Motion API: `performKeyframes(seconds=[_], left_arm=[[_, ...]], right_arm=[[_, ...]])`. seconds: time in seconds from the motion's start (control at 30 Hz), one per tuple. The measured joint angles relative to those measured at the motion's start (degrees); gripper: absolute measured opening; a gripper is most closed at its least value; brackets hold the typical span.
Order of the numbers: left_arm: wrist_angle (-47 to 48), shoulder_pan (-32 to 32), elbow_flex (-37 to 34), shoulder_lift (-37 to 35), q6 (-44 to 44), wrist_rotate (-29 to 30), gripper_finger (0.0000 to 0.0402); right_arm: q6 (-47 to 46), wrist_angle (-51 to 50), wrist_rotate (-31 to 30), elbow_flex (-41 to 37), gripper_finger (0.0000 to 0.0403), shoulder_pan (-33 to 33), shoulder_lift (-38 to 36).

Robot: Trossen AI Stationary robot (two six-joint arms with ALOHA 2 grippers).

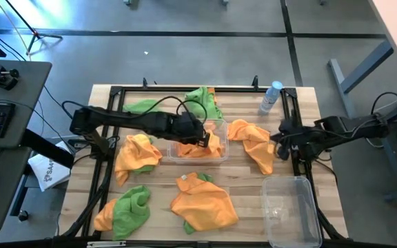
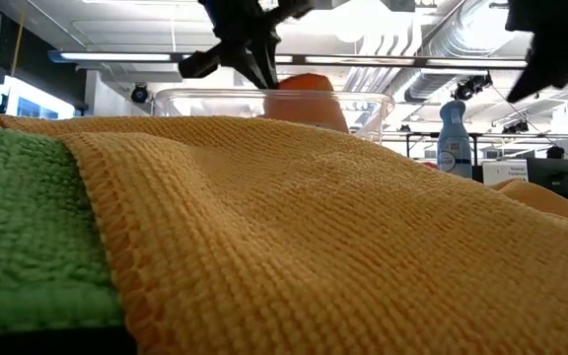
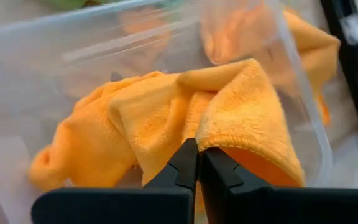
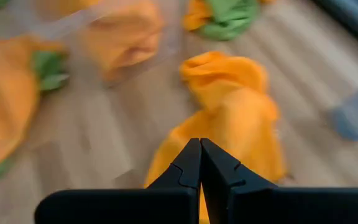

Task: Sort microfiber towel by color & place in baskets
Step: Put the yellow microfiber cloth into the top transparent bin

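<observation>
A clear basket (image 1: 185,157) stands mid-table with an orange microfiber towel (image 3: 135,124) inside. My left gripper (image 1: 202,138) hovers over this basket, shut on the towel; in the low view the left gripper (image 2: 262,74) points down beside the towel's hump (image 2: 309,84). My right gripper (image 1: 281,142) is shut above the table's right part, over a crumpled orange towel (image 4: 229,118) lying on the wood. A second clear basket (image 1: 291,207) stands at the near right corner. More orange and green towels lie scattered on the table. My left gripper pinches a raised fold of the orange towel (image 3: 213,134) between its two fingertips, coming from above and pointing down into the basket. The fold stands up toward the fingers, and the rest of the towel (image 3: 86,149) lies bunched on the basket's floor.
A clear bottle with a blue cap (image 1: 271,96) stands near the far right corner. Green towels lie at the far side (image 1: 202,102) and the near left corner (image 1: 131,207). Orange towels lie left of the basket (image 1: 136,155) and near the front (image 1: 202,203). A black frame (image 1: 116,91) borders the table.
</observation>
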State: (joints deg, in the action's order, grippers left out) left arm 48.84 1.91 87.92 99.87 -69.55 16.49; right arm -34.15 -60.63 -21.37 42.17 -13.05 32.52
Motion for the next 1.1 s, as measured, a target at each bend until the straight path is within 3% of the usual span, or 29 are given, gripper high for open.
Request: performKeyframes(seconds=[0.23,0.43,0.63,0.77,1.1], left_arm=[[5.5,0.8,3.9,4.5,-11.7,0.3,0.0000],[10.0,0.8,13.9,12.5,-13.8,-0.7,0.0000],[21.2,-0.8,24.7,21.3,-13.3,-2.6,0.0000],[21.0,-1.8,25.7,24.8,-12.9,-5.6,0.0000],[17.1,-1.1,25.7,30.2,-15.4,-6.1,0.0000]], right_arm=[[6.1,9.6,4.1,-5.6,0.0000,0.3,-10.2],[10.9,9.7,6.5,-5.7,0.0000,0.3,-11.1],[11.2,9.7,8.1,-5.7,0.0000,0.3,-10.8],[11.3,9.5,8.1,-5.7,0.0000,0.3,-10.8],[11.3,9.3,8.1,-5.7,0.0000,0.3,-10.8]])
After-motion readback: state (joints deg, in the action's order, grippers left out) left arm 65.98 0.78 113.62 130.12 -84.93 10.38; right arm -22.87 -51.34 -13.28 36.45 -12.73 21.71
